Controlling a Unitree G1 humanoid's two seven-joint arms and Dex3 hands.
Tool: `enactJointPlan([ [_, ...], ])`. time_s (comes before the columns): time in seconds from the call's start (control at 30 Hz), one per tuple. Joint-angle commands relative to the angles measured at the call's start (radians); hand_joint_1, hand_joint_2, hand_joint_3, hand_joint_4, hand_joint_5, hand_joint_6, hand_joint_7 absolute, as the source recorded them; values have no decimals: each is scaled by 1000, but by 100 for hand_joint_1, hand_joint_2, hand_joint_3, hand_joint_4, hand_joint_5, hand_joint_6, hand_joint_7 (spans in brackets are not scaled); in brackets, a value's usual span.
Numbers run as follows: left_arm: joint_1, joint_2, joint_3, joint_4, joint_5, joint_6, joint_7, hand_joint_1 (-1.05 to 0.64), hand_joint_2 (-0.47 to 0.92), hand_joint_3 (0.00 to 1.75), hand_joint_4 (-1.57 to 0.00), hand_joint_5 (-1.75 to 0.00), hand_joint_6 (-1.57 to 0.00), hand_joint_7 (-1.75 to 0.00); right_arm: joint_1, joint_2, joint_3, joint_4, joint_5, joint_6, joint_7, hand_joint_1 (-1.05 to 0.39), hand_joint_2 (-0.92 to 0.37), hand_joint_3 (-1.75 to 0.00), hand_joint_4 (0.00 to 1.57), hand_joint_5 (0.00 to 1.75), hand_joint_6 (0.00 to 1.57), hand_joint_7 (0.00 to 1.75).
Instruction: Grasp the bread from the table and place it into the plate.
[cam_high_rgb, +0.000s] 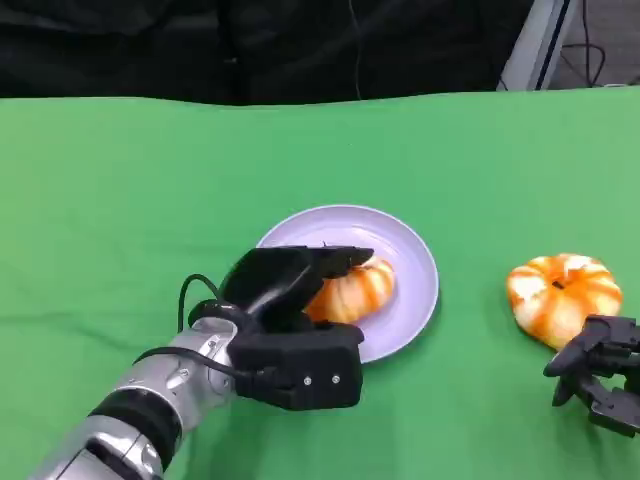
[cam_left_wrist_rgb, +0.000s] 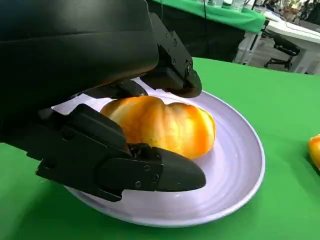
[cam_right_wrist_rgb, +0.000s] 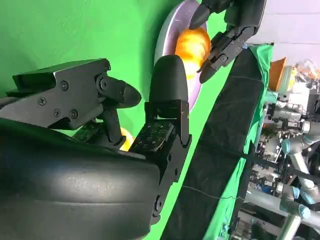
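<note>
A green-covered table (cam_high_rgb: 120, 200) holds a pale lavender plate (cam_high_rgb: 415, 270). An orange-and-white striped bread (cam_high_rgb: 355, 292) lies on the plate, between the fingers (cam_left_wrist_rgb: 150, 172) of the robot's left hand (cam_high_rgb: 290, 330). Those black fingers curve over and under the bread; whether they press on it or only surround it, I cannot tell. Off to the side, well apart from the plate, a second orange-and-white ring-shaped bread (cam_high_rgb: 563, 295) sits on the cloth, just beyond the fingertips of the right hand (cam_high_rgb: 600, 378). That hand's fingers are nearly closed and hold nothing, resting low near the table.
</note>
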Motion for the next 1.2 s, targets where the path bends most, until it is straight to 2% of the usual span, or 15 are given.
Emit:
enactJointPlan([
  [0.03,9,26,13,-16,-18,-1,-37,-96,92,57,-46,0,-41,0,8,-12,-3,0,9,-1,-1,9,-83,-64,87,139,96,91],
  [0.27,26,44,34,-56,-40,-12,-65,-94,92,60,-44,0,-38,0,10,-11,-1,-4,6,1,-6,10,-83,-65,88,138,96,93],
  [0.83,98,84,72,-155,-53,-85,-22,-91,92,60,-47,-1,-38,0,7,-11,1,3,5,0,-6,11,-83,-65,87,139,94,96],
  [1.2,190,137,135,-301,-77,-124,-16,-87,92,59,-48,-1,-40,-1,7,-15,7,4,-1,2,-10,10,-84,-64,87,140,94,96],
])
